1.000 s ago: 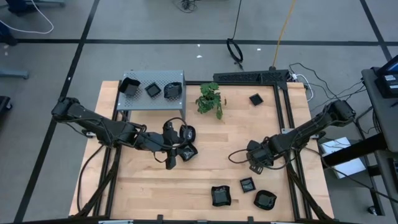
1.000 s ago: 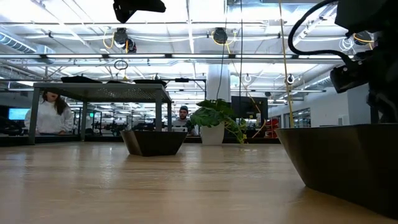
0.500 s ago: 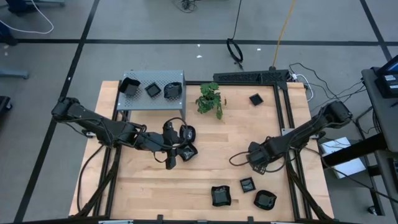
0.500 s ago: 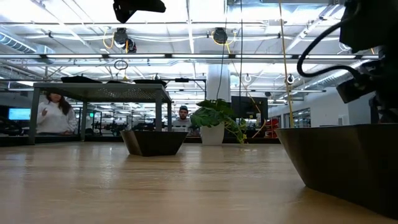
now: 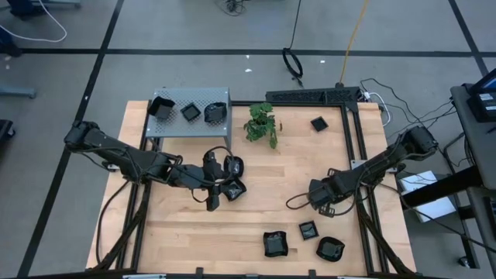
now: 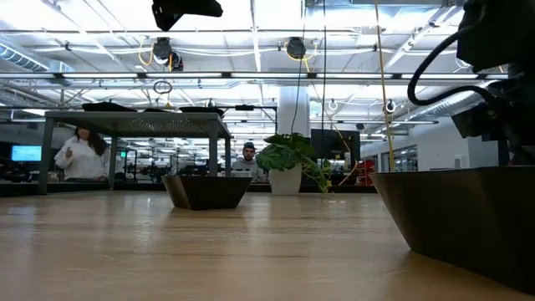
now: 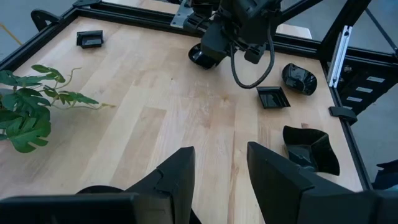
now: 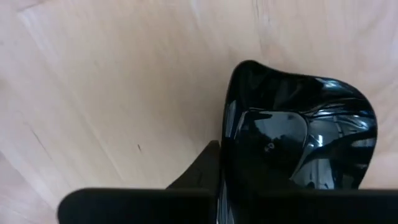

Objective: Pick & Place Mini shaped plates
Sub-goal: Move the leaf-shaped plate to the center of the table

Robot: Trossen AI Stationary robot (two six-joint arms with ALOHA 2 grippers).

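Already three plates (image 5: 190, 110) sit on the perforated box (image 5: 203, 95), several remain on the desk (image 5: 256, 225), and the right tool (image 5: 319, 198) pinches one plate (image 8: 298, 134) while the left tool (image 7: 221, 174) stands spread.

overhead, table-level, two wrist cameras, perhaps overlapping.

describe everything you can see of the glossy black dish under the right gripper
The glossy black roundish dish has a smooth, curved rim and a shallow centre that mirrors the ceiling lights. It looks like glazed ceramic or hard plastic. It sits on the pale wooden table, right of centre, apart from the other dishes. The right gripper is down on it and shut on its rim, with one dark finger showing at its edge.
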